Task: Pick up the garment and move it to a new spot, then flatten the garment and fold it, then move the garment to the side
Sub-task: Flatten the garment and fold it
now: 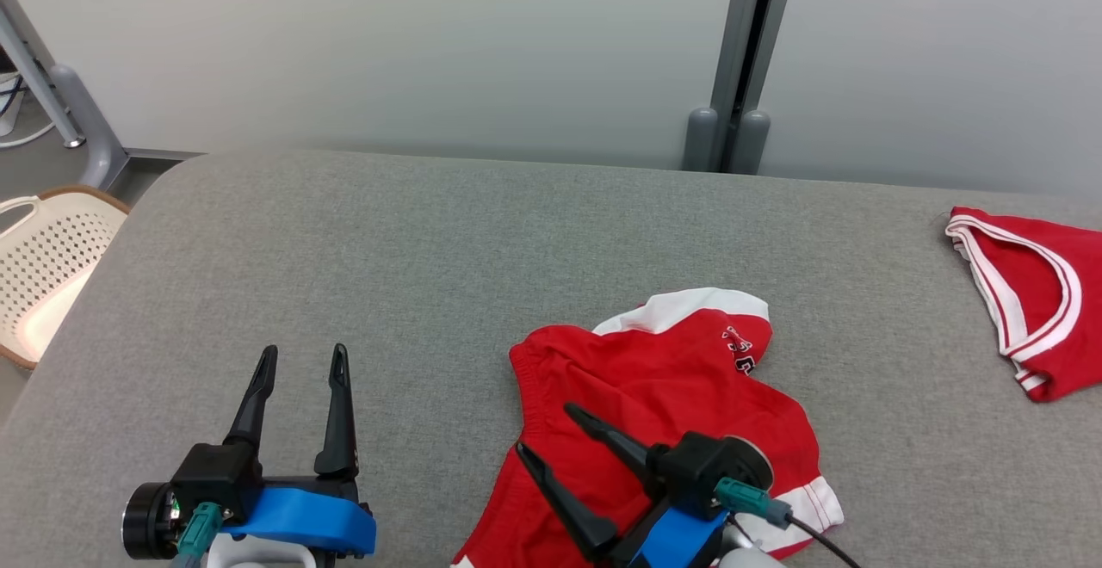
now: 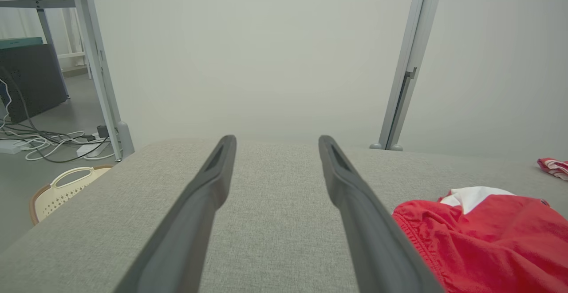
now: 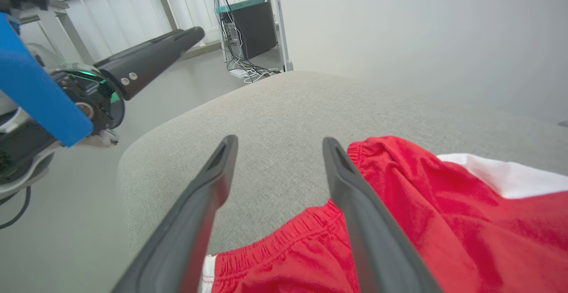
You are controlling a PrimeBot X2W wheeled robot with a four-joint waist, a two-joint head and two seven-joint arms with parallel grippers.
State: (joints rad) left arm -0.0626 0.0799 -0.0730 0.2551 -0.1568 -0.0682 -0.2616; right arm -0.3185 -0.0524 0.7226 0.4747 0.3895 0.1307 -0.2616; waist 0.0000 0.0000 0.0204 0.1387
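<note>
The garment [image 1: 680, 379] is a pair of red shorts with white trim, lying crumpled on the grey padded table [image 1: 430, 258] at the front right of centre. It also appears in the left wrist view, garment [image 2: 488, 235], and in the right wrist view, garment [image 3: 443, 222]. My right gripper [image 1: 547, 430] hovers over its near left edge, jaws open, nothing between the fingers [image 3: 355, 204]. My left gripper [image 1: 301, 357] stands open over bare table at the front left, well apart from the garment.
A second red and white garment [image 1: 1033, 293] lies at the table's right edge. A cream perforated basket [image 1: 43, 267] stands on the floor off the table's left side. A grey post [image 1: 740, 60] rises behind the table. Cables [image 2: 44, 142] lie on the floor.
</note>
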